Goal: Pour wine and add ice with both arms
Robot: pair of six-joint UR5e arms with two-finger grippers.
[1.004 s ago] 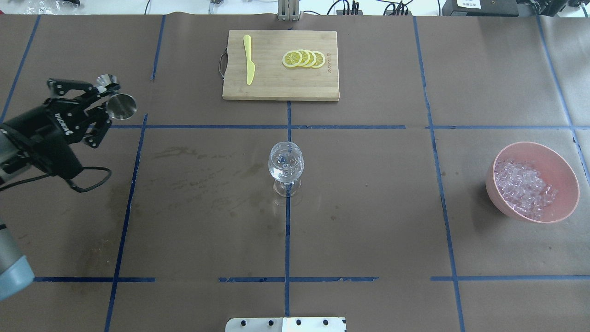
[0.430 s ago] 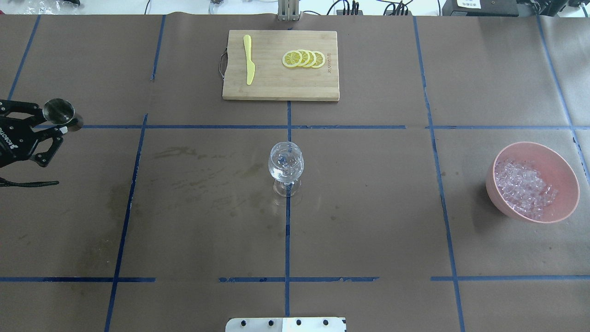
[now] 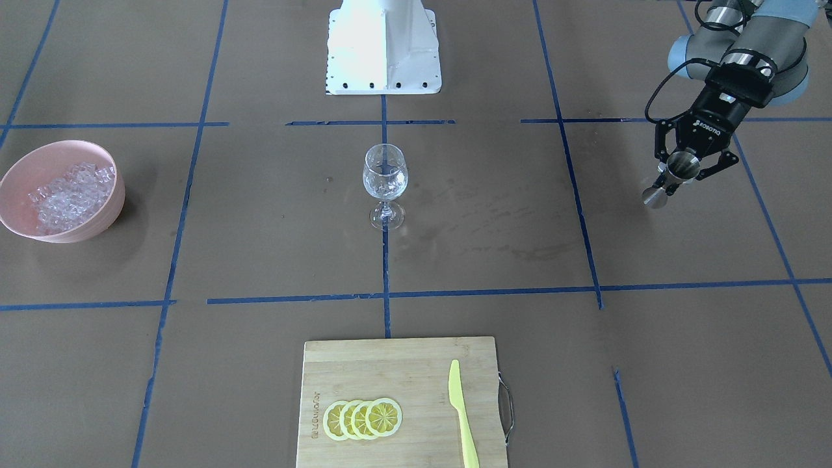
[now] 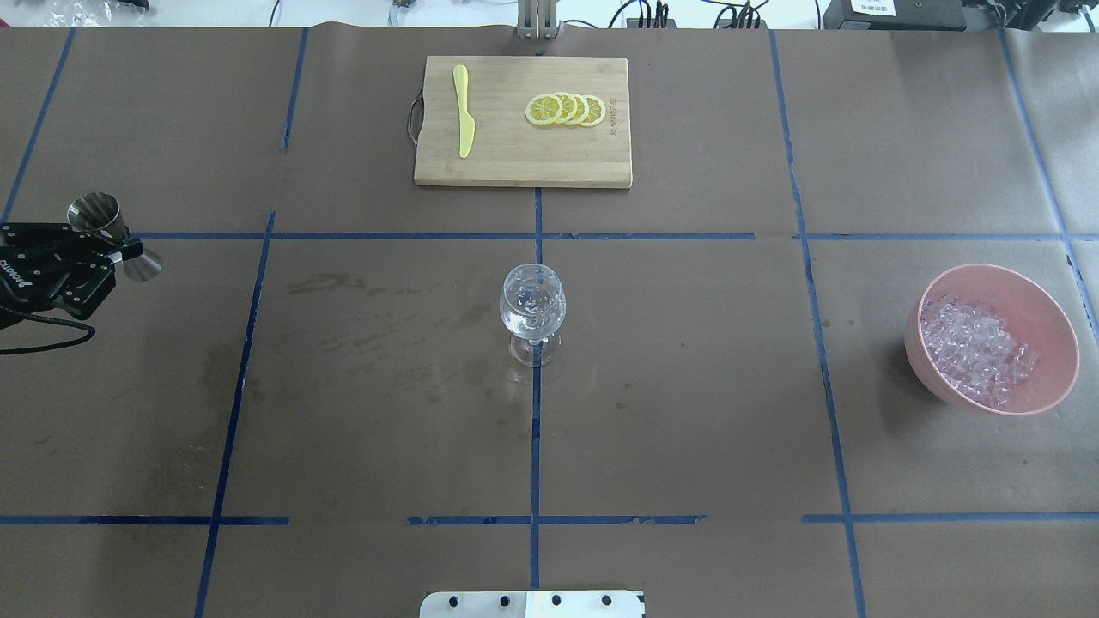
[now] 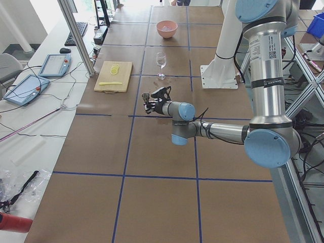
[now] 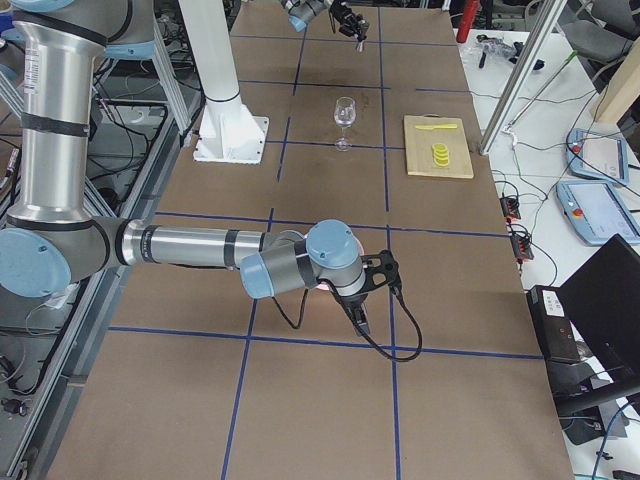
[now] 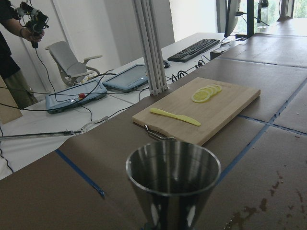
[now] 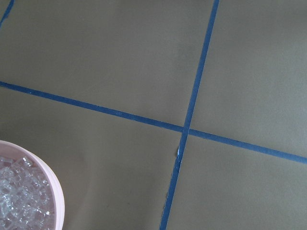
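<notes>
the brown table (image 4: 687,386) is holding a wine glass (image 4: 532,313). far left, the left gripper (image 4: 120,247) is squeezing a metal cup (image 4: 93,213). the right gripper (image 6: 365,300) is open and empty.

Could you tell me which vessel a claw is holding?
The steel jigger, in the left claw; the wine glass and pink bowl stand free on the table.

A rectangular bamboo cutting board (image 4: 515,159) sits at the far side of the brown paper-covered counter (image 4: 687,429), gridded with blue tape lines (image 4: 535,446). On the board lie four overlapping yellow lemon slices (image 4: 566,110) and, apart from them, a yellow plastic knife (image 4: 464,112).
</notes>
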